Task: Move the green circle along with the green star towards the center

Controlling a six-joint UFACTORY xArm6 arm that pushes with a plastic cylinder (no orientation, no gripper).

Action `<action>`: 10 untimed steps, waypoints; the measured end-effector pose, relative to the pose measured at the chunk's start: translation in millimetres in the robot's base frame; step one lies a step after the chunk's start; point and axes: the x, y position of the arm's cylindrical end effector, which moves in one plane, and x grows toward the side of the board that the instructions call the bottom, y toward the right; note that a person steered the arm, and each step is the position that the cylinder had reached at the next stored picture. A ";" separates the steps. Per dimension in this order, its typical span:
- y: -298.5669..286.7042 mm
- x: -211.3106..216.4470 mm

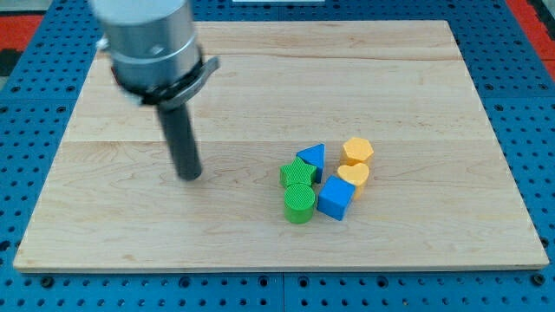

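Note:
The green circle stands on the wooden board, right of the middle and toward the view's bottom. The green star touches it just above. My tip rests on the board well to the left of both green blocks, about a hand's width away, touching no block. The rod rises from it to the grey arm head at the view's top left.
A blue triangle sits right above the star. A blue cube lies right of the green circle. A yellow heart and a yellow hexagon stand at the cluster's right.

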 end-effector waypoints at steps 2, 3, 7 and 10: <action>52.1 62.5; 52.5 82.8; 146.8 65.8; 160.4 15.6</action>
